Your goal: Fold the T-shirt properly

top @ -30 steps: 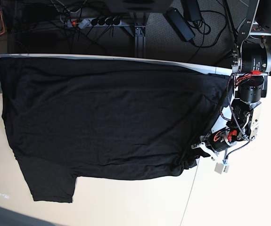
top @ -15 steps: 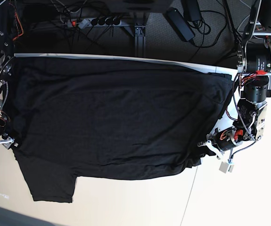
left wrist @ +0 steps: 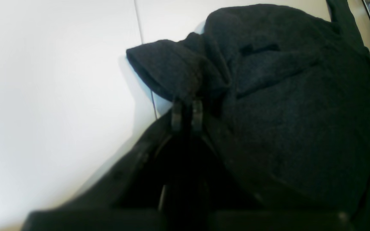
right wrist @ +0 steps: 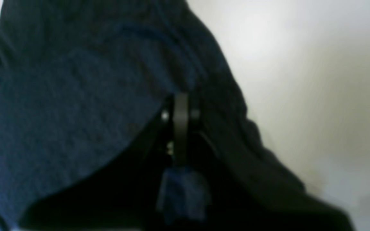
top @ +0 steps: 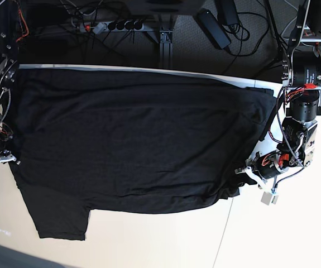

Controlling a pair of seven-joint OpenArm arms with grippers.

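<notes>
Currently at the gripping stage of a fold, judging by the pinch at each side. Spread broadly across the white table (top: pixel 294 234): the black T-shirt (top: pixel 132 145), mostly flat. Clamped closed in the left gripper (left wrist: pixel 186 112), a bunched bit of its edge. Closed tip to tip in the right gripper (right wrist: pixel 180 109), apparently around a thin pinch near the opposite edge. Next, probably best to lift both holds together and carry the cloth over evenly, without letting the thin pinch slip.
</notes>
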